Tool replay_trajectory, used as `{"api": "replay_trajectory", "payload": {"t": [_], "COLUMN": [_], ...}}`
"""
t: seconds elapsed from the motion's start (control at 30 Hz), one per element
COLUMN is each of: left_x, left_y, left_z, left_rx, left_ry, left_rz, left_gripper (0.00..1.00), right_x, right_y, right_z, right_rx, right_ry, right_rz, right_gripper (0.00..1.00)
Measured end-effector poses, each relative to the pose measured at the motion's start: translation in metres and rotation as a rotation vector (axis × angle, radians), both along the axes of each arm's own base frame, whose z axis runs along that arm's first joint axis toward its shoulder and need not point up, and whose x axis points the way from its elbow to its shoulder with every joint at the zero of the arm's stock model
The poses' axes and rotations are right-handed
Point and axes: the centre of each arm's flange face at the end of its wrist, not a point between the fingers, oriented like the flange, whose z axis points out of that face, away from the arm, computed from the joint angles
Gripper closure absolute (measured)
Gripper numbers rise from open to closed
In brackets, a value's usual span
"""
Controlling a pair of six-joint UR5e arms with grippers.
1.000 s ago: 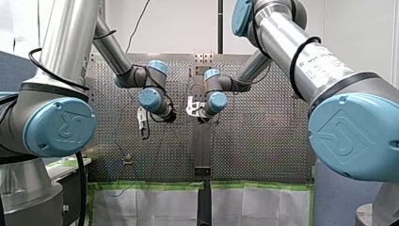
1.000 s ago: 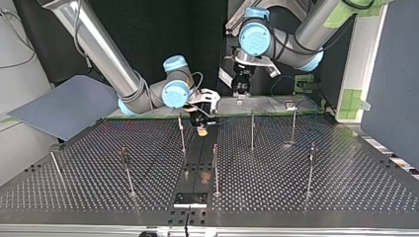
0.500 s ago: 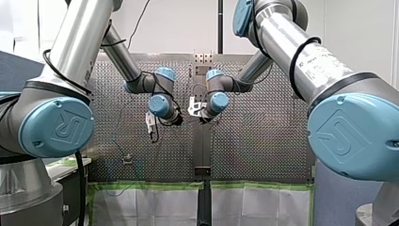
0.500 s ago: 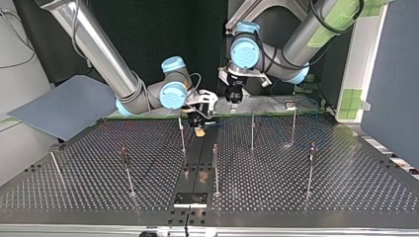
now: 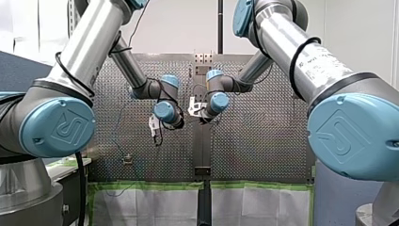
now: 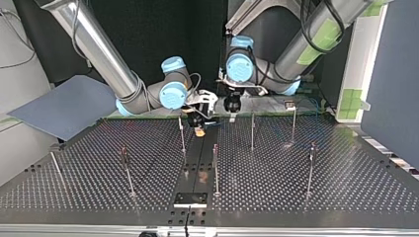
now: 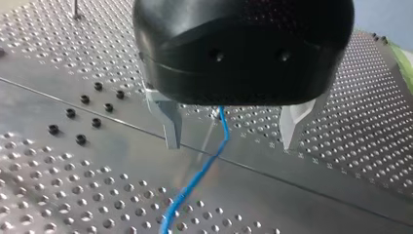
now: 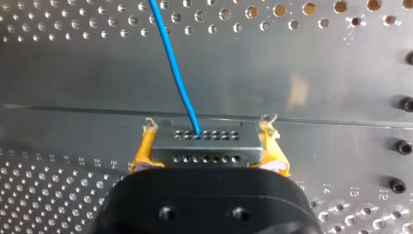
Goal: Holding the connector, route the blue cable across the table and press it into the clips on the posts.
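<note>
Connector (image 8: pixel 204 144) sits clenched between the yellow pads of my right end effector (image 8: pixel 208 146), low over the table (image 8: pixel 316 83). From its face the cable (image 8: pixel 174 68) runs straight ahead, long axis pointing away from that end effector. Further along it passes between the spread fingers of my left end effector (image 7: pixel 231 141), released, astride it with neither finger touching. Beyond stand the posts (image 6: pixel 252 129); my left arm looks nearer the next one.

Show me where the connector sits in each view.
Front view: hidden beyond my right hand.
Top view: at that hand's tip, over the smooth centre strip.
Left wrist view: not in it.
Right wrist view: connector between yellow pads, blue cable leaving it.
Shared landmark: the centre strip.
</note>
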Motion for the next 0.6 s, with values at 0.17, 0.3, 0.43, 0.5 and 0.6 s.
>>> {"api": "replay_trajectory", "payload": {"t": [0.17,0.3,0.43,0.5,0.6], "left_x": [0.014,0.025,0.030,0.029,0.029], "left_y": [-0.003,-0.004,-0.004,-0.006,-0.008], "left_z": [-0.007,-0.004,-0.006,-0.012,-0.026], "left_rx": [0.003,-0.003,-0.001,0.007,0.021], "left_ry": [0.003,-0.013,-0.012,-0.002,0.017], "left_rz": [0.010,0.020,0.021,0.014,0.011], "left_gripper": [0.00,0.00,0.00,0.00,0.00], "right_x": [0.001,0.001,0.000,0.000,0.000], "right_y": [0.001,0.001,0.000,0.000,0.000], "right_z": [0.000,0.000,0.000,0.000,0.000], "right_rx": [-0.001,-0.001,-0.001,-0.001,0.000], "right_ry": [0.000,0.001,-0.001,-0.002,-0.003], "right_rz": [0.003,0.002,0.001,0.000,-0.001], "right_gripper": [1.00,1.00,1.00,1.00,1.00]}}
